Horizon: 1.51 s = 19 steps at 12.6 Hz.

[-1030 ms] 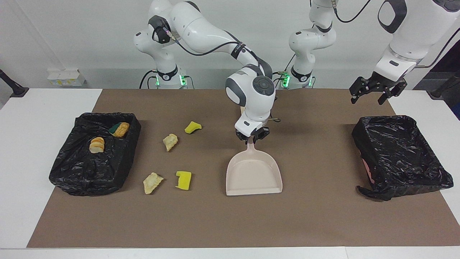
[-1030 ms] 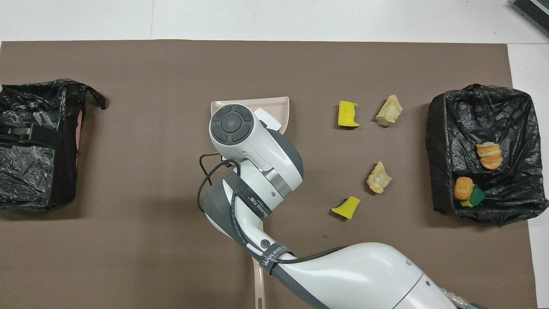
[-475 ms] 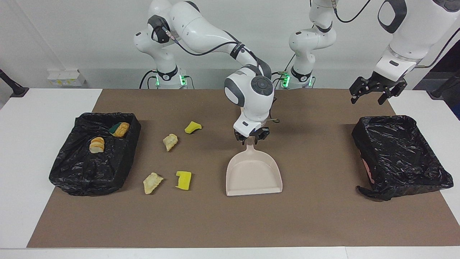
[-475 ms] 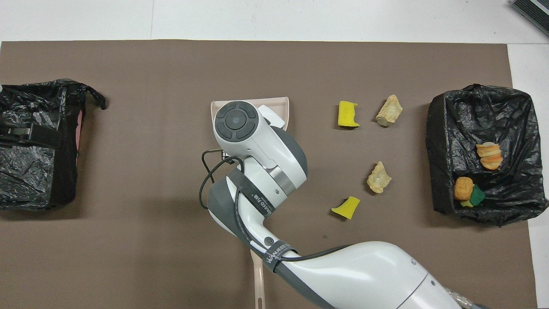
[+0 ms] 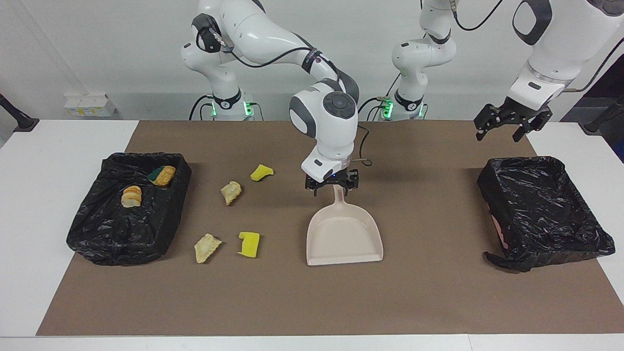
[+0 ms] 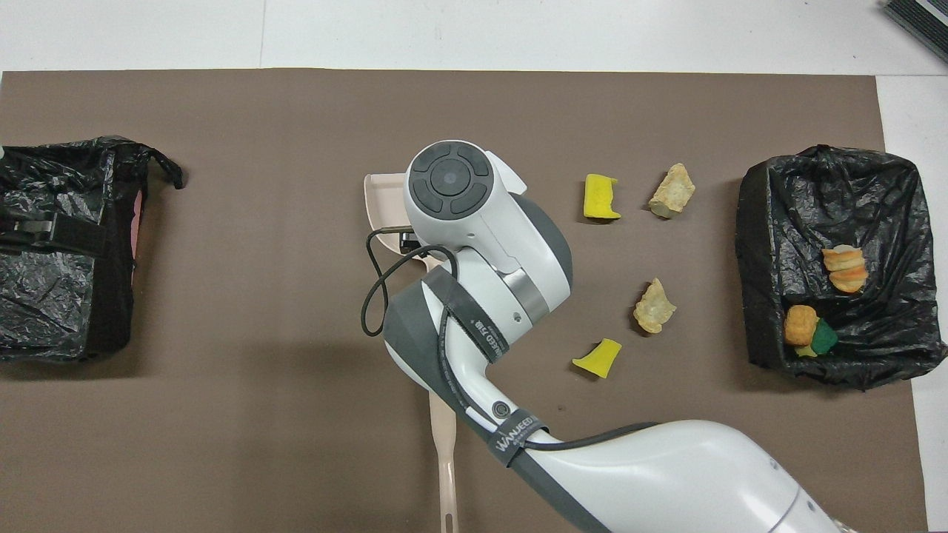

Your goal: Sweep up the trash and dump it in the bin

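Note:
Loose trash lies on the brown mat: two yellow sponge pieces [image 5: 261,172] [image 5: 249,243] and two tan chunks [image 5: 231,192] [image 5: 206,246]. More scraps [image 5: 131,196] [image 5: 162,175] lie in the black-lined bin [image 5: 122,239] at the right arm's end. The beige dustpan [image 5: 343,234] rests flat mid-mat. Just above the tip of its handle [image 5: 338,196] hangs my right gripper [image 5: 332,189], open, with a finger on each side and nothing held. My left gripper [image 5: 504,130] waits open in the air by the other bin [image 5: 541,209].
In the overhead view the right arm covers most of the dustpan [image 6: 381,196]. A long beige handle [image 6: 444,459] sticks out from under that arm, nearer to the robots; it belongs to the dustpan. The bin at the left arm's end holds nothing visible.
My right gripper has opened, let go of the dustpan handle and lifted a little. The dustpan stays where it was. The left arm has not moved.

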Tool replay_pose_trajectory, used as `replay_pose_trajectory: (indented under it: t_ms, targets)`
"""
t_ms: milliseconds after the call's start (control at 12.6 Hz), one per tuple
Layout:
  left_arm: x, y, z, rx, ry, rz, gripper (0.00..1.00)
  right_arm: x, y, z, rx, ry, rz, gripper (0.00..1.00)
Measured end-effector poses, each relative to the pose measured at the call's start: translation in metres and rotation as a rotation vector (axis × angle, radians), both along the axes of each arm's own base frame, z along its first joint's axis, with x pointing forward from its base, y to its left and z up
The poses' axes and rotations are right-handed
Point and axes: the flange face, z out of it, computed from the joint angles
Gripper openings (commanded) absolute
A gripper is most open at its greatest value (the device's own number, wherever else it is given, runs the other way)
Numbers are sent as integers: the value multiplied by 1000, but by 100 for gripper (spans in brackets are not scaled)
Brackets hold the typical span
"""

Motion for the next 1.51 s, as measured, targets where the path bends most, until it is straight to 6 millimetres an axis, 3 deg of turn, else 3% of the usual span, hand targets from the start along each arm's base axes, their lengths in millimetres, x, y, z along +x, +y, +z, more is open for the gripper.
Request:
replay_pose_trajectory:
  t_ms: [158, 317, 792, 1030, 1188, 1505]
  targets:
    - [0, 0, 0, 0, 0, 0, 100, -9, -2, 24, 1, -6, 3, 100]
    - [0, 0, 0, 0, 0, 0, 100, -30, -1, 30, -15, 10, -2, 100]
    - [0, 0, 0, 0, 0, 0, 100, -147, 28, 8, -101, 70, 23, 100]
    - [0, 0, 0, 0, 0, 0, 100, -192, 13, -20, -69, 85, 27, 100]
    - [0, 0, 0, 0, 0, 0, 100, -218, 10, -27, -59, 106, 37, 100]
    - [0, 0, 0, 0, 0, 0, 100, -275, 35, -48, -69, 123, 77, 98]
